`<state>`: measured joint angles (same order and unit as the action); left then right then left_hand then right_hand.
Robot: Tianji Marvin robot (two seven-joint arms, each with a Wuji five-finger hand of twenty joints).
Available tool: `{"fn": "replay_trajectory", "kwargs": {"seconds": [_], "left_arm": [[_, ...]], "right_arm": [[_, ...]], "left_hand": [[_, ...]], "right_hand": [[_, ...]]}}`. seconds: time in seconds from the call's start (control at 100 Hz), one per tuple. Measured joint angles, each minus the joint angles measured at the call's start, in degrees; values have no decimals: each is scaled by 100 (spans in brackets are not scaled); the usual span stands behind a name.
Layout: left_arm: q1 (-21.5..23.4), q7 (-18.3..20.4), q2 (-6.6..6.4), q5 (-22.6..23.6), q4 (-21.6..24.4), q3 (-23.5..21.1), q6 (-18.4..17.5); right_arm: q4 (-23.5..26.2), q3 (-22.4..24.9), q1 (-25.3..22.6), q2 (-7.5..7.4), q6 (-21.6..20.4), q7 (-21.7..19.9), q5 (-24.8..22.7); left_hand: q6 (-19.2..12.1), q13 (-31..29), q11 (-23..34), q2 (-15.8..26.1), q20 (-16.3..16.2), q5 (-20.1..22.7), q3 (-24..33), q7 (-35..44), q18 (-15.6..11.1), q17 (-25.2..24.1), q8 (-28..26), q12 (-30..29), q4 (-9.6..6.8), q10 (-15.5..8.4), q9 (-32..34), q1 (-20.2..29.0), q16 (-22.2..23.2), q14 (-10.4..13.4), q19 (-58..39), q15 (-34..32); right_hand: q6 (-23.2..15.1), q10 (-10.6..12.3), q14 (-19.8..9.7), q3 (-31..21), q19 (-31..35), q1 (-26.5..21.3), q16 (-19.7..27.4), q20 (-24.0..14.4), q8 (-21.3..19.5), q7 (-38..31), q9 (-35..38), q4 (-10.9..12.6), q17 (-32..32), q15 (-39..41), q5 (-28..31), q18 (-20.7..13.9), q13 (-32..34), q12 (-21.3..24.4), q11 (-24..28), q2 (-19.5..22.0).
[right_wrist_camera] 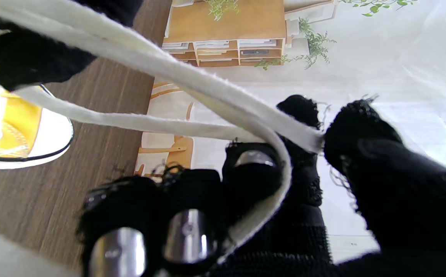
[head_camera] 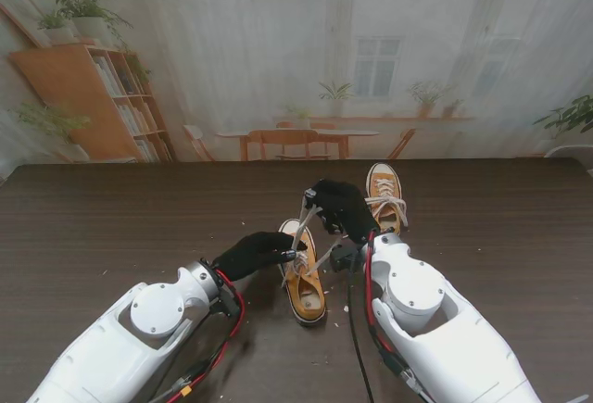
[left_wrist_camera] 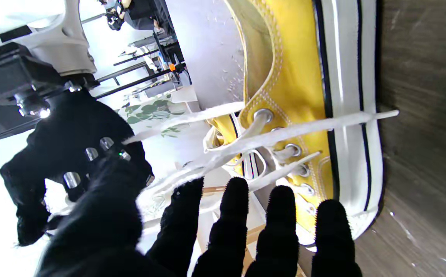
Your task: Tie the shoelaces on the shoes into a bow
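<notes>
Stand view gives you the wide dark table (head_camera: 111, 218), with open wood on every side of the work and its edges well away. Two yellow shoes sit near the middle: the far shoe (head_camera: 385, 190) already wears a tied bow, while the near shoe (head_camera: 303, 283), between your two arms, is unfinished. I judge you about halfway, with the whole bow on the near shoe left to form. Your right hand (head_camera: 341, 207) hovers above and just beyond that shoe, fingers closed on a loop of shoelace (right_wrist_camera: 192, 88) that bends around them in the right wrist view. Your left hand (head_camera: 255, 253) reaches in at the shoe's left side; its fingertips (left_wrist_camera: 234, 192) stand straight and apart beside the eyelets, and whether the thumb pinches a strand you cannot tell.
</notes>
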<state>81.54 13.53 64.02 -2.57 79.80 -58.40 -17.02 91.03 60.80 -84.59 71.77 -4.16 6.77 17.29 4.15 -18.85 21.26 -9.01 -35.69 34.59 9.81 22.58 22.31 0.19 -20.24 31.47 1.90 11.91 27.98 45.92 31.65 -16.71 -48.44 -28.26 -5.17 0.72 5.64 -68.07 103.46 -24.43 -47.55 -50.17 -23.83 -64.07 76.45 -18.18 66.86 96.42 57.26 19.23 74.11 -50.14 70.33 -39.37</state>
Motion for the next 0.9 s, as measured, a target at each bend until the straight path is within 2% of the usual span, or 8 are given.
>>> {"fn": "replay_trajectory", "kwargs": {"seconds": [0.06, 0.14, 0.19, 0.35, 0.53, 0.63, 0.77, 0.9], "left_arm": [[15, 10, 18, -58, 3, -18, 8], [23, 55, 29, -144, 0, -42, -7], [27, 52, 32, -138, -7, -53, -37], [57, -43, 32, -27, -15, -89, -179], [79, -188, 43, 113, -22, -84, -235], [40, -170, 40, 115, -73, -24, -309], [-10, -168, 39, 116, -126, 49, -388], [-43, -174, 35, 195, -135, 108, -417]], "right_arm": [[18, 11, -24, -20, -8, -28, -22], [27, 16, -39, -39, -13, -52, -65], [27, 18, -43, -45, -15, -66, -78], [27, 23, -46, -56, -17, -87, -92], [25, 18, -47, -60, -16, -89, -107], [23, 11, -46, -60, -14, -89, -112], [23, 7, -48, -62, -13, -91, -127], [24, 7, -61, -63, -12, -90, -139]], "left_hand": [[1, 0, -2, 24, -4, 113, 193, -46, 0, 0, 5, -1, -62, 0, 1, 329, 1, -17, 57, 0], [9, -1, -9, -496, -55, 240, 2086, -102, 1, 28, 5, -14, -78, 0, 21, 345, 1, -42, 78, 0], [97, -5, -62, -776, -61, 304, 3316, -114, 4, 62, 82, -54, -327, 0, 39, 384, 1, -43, 84, 0], [144, -82, -69, -1538, -77, 642, 5158, -191, 23, 202, 219, -73, -582, 0, 233, 568, 2, -46, 86, 3], [146, -198, -65, -1597, -136, 648, 5213, 21, 29, 279, 221, -74, -594, 0, 293, 745, 59, -51, 10, -10], [146, -213, -59, -1511, -136, 648, 4509, 253, 30, 283, 217, -75, -593, 0, 341, 732, 61, -51, -88, -71], [105, -345, 51, -1807, -136, 648, 3650, 1141, 31, 342, -307, -75, -94, -3, 405, 620, 63, -44, -278, -148], [100, -346, 146, -1886, -116, 639, 3043, 2228, 32, 359, -516, -75, -69, -33, 515, 622, 63, -43, -429, -215]], "right_hand": [[-2, 0, -1, 0, 0, 0, 1, 6, 0, 0, -2, 0, 0, 0, -72, 0, 0, 0, 0, 3], [-4, 0, -2, 1, 0, 0, 3, 10, 0, -1, -40, 0, 0, 0, -72, 0, 0, 0, 1, 3], [-9, 0, -2, 1, 0, 0, 4, 11, 0, -1, -40, 0, 0, 0, -72, 0, 0, 0, 2, 3], [-10, 0, -3, 1, 0, 0, 4, 52, 0, -1, -40, 0, 0, 0, -72, -1, 0, 0, 3, 3], [-12, 0, -3, 2, 0, 0, 5, 64, 0, -1, -40, 0, 0, 0, -72, -1, 0, 0, 3, 4], [-12, 0, -3, 2, 0, 0, 6, 65, 0, -1, -40, 0, 0, 0, -72, -1, 0, 0, 3, 4], [-12, 0, -3, 2, 0, 0, 7, 67, 0, -1, -40, 0, 0, 0, -72, -1, 0, 0, 4, 4], [-13, 0, -3, 2, 0, 0, 8, 67, 0, 0, -40, 0, 0, 0, -72, -1, 0, 0, 4, 4]]}}
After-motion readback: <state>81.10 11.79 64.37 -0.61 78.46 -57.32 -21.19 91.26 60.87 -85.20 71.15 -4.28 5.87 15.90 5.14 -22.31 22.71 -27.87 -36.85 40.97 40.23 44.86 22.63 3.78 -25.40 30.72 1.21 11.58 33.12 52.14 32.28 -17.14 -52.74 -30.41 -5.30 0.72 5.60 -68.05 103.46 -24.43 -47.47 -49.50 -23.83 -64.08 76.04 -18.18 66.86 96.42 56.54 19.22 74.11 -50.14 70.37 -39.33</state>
